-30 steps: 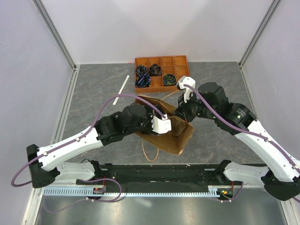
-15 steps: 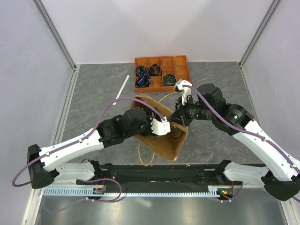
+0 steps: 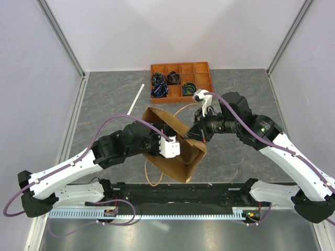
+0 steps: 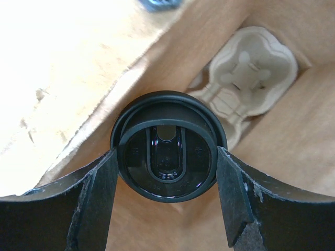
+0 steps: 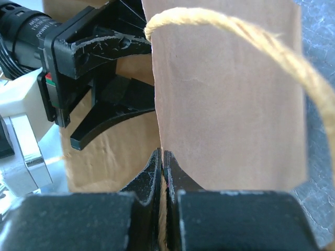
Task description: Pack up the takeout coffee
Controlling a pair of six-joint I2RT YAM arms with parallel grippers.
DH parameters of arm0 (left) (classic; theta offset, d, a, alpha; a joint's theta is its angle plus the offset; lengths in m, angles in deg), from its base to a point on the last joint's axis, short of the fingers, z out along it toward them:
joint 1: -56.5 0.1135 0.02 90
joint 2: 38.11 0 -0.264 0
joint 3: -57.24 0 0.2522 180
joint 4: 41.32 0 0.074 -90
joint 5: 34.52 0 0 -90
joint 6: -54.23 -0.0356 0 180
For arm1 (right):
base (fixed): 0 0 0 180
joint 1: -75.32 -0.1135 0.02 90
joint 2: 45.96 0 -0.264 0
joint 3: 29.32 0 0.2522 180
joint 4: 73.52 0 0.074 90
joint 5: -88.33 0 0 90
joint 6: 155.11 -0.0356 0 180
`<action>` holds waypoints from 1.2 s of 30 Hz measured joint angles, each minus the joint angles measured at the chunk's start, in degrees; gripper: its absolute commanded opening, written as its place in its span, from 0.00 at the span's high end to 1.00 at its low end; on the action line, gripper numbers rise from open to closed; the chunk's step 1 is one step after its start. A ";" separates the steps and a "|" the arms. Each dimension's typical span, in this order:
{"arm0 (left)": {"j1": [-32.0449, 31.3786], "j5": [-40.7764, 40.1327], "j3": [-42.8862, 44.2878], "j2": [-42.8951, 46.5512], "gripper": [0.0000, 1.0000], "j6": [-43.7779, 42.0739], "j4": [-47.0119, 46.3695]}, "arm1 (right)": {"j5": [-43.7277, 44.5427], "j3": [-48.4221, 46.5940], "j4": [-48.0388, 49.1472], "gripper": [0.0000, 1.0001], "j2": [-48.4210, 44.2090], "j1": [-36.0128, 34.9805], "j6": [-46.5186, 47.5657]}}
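Observation:
The takeout coffee (image 4: 167, 157) shows its round black lid from above in the left wrist view. My left gripper (image 4: 167, 180) is shut on it, one finger on each side of the lid. Below the cup is the open brown paper bag (image 4: 282, 172), with the tan cup carrier (image 4: 246, 83) lying at its bottom. From above, the left gripper (image 3: 170, 148) hangs in the mouth of the bag (image 3: 175, 166) and hides the cup. My right gripper (image 5: 163, 157) is shut on the bag's rim (image 5: 230, 104), next to the twine handle (image 5: 251, 36), and holds that side up (image 3: 201, 135).
An orange compartment tray (image 3: 201, 70) with dark coiled items stands at the back of the table. A white stick (image 3: 137, 95) lies to its left. The bag's other twine handle (image 3: 152, 177) loops onto the table near the front rail.
The right gripper has pulled the bag's rim to the left, so the bag now stands open. The left gripper has moved nearer with the cup, into the bag's mouth.

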 measured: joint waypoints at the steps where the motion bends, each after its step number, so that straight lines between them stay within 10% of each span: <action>1: 0.00 0.20 0.00 0.02 0.71 -0.28 0.70 | -0.04 0.37 0.04 1.00 -0.02 0.00 0.20; 36: 0.09 14.86 16.15 -11.32 0.75 -7.37 16.28 | -6.93 -19.26 -18.93 1.00 20.50 4.39 27.74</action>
